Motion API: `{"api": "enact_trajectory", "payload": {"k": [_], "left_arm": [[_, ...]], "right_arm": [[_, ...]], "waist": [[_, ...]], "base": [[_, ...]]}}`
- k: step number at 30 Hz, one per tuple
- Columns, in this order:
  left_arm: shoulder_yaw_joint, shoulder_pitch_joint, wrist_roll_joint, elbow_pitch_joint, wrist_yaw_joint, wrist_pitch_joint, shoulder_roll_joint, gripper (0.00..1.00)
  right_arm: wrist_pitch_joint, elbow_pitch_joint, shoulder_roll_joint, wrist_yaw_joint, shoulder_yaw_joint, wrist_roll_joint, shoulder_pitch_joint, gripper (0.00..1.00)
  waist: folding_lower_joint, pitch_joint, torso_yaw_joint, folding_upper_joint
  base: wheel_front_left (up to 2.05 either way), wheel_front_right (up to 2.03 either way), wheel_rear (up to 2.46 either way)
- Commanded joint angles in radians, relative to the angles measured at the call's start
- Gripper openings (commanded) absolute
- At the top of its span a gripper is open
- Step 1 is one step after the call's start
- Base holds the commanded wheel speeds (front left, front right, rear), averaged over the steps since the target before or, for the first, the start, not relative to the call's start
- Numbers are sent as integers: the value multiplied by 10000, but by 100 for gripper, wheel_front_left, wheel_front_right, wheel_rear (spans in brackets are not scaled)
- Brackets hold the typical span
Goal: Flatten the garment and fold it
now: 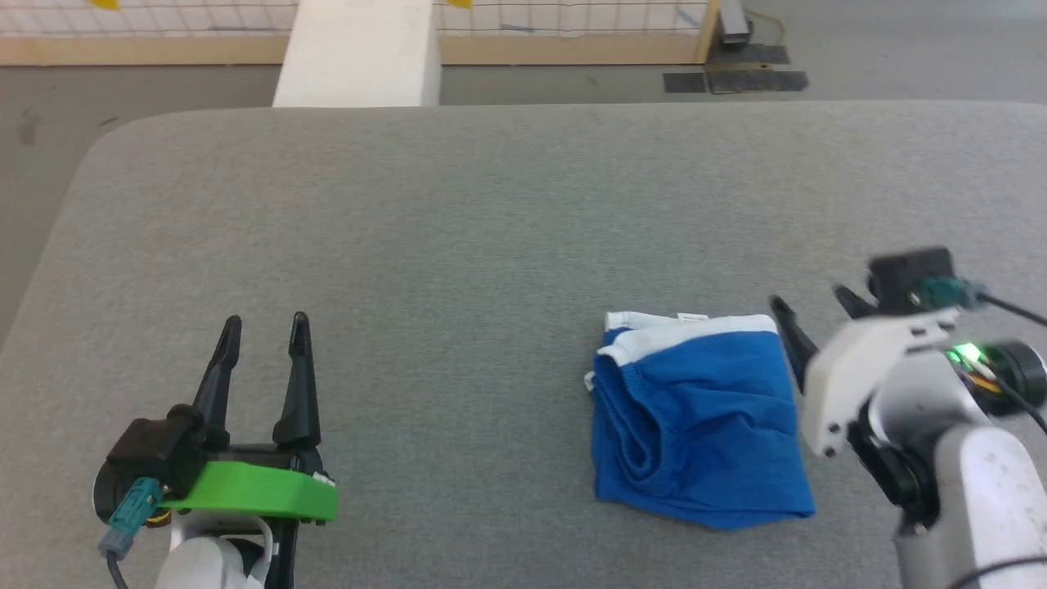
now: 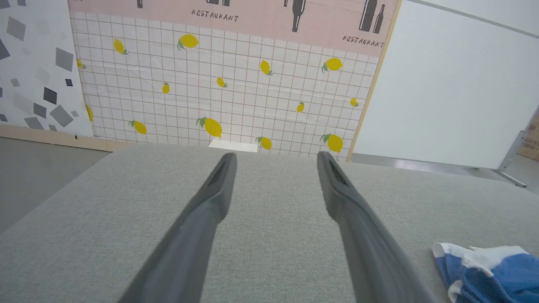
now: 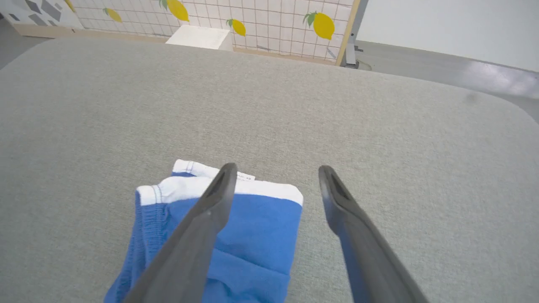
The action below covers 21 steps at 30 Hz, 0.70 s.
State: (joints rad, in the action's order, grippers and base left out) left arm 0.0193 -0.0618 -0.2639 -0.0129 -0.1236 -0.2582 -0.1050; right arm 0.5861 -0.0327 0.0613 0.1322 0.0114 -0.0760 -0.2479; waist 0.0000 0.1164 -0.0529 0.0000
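Beneath and just left of the right gripper's (image 1: 810, 303) spread, empty fingers (image 3: 198, 235), the folded blue shorts (image 1: 703, 409) lie on the grey padded table (image 1: 491, 245), white waistband (image 1: 695, 331) farthest, well apart from the open, empty left gripper (image 1: 267, 321).

Head camera high, looking forward-down over grey bench (image 1: 491, 204). Wrist cameras low, close above bench, facing lemon-tile wall (image 2: 231, 84). All three share garment (image 1: 703, 409), bench.
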Motion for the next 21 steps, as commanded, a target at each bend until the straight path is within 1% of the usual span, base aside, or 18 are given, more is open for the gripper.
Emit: {"api": "enact_trajectory", "payload": {"k": [1,5,8,15,21], "left_arm": [[-28,-16,96,4,-71,-36,-47,100],[-125,-89,63,8,-71,-36,-30,100],[-153,-111,46,-1,-71,-36,-62,100],[-145,-257,177,84,-71,-36,-128,100],[-126,-345,198,73,-71,-36,-88,100]], "right_arm": [[-126,77,-37,-15,193,100,271,100],[-108,549,-78,-15,616,162,802,100],[-76,1053,-95,-15,657,107,932,100],[149,2188,-107,-15,124,46,617,100],[772,3009,-108,-15,-131,245,323,100]], "waist": [[0,73,-152,0],[0,282,-135,0],[0,432,-71,0],[0,776,157,0],[0,885,304,0]], "base": [[0,0,0],[0,0,0],[0,0,0],[0,0,0],[0,0,0]]}}
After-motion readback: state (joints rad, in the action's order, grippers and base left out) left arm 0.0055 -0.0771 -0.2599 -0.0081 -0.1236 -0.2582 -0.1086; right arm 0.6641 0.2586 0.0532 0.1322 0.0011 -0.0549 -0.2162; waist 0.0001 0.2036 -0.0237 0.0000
